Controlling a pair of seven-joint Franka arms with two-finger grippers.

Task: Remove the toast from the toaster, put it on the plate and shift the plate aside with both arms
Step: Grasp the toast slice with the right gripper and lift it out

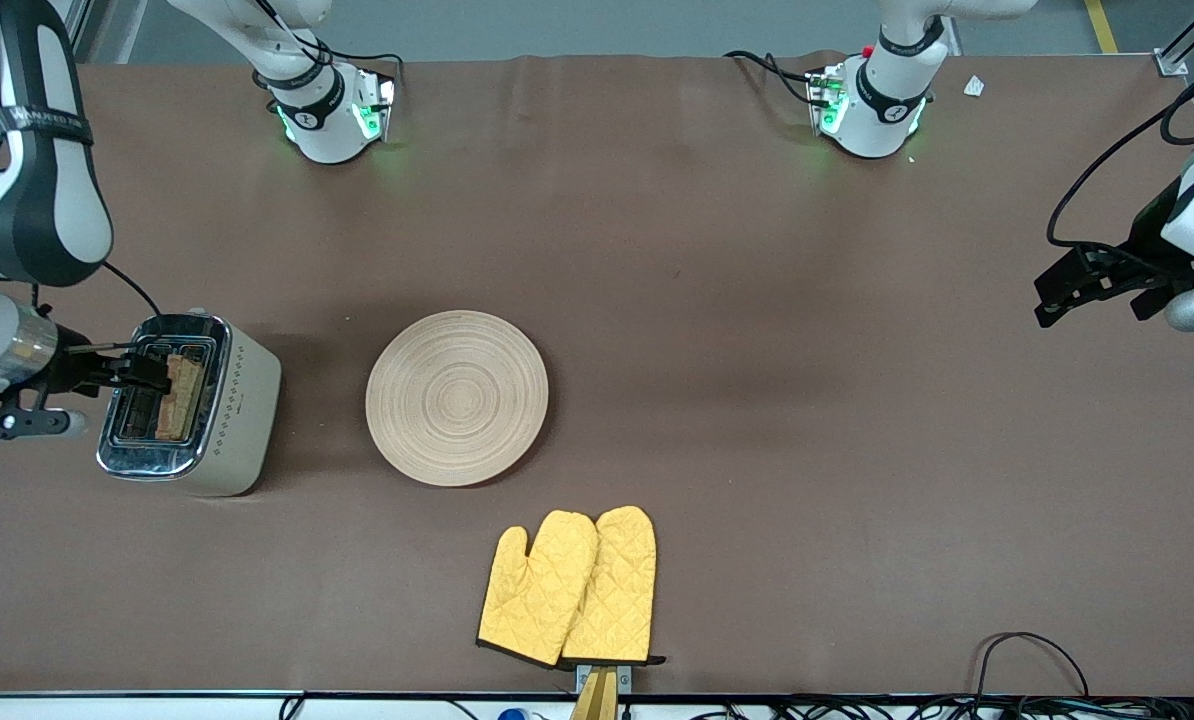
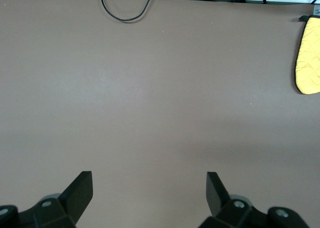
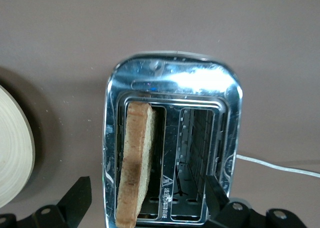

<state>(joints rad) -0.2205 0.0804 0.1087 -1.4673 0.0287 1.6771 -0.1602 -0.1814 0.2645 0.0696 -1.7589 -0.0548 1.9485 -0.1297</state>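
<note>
The toast (image 1: 182, 398) stands upright in one slot of a chrome toaster (image 1: 242, 400) at the right arm's end of the table. In the right wrist view the toast (image 3: 136, 158) leans in the slot of the toaster (image 3: 172, 73) that is nearer the plate. My right gripper (image 1: 147, 372) is open just above the toaster, its jaws wide either side of the slots (image 3: 145, 195), and holds nothing. The round light-wood plate (image 1: 457, 397) lies flat beside the toaster, and its rim shows in the right wrist view (image 3: 12, 148). My left gripper (image 1: 1067, 290) is open and empty, waiting above bare table (image 2: 149, 193).
Two yellow quilted oven mitts (image 1: 572, 585) lie nearer the front camera than the plate, at the table's edge; one shows in the left wrist view (image 2: 309, 55). A black cable loop (image 1: 1032, 660) lies at the front edge toward the left arm's end. The toaster's white cord (image 3: 280, 165) trails off it.
</note>
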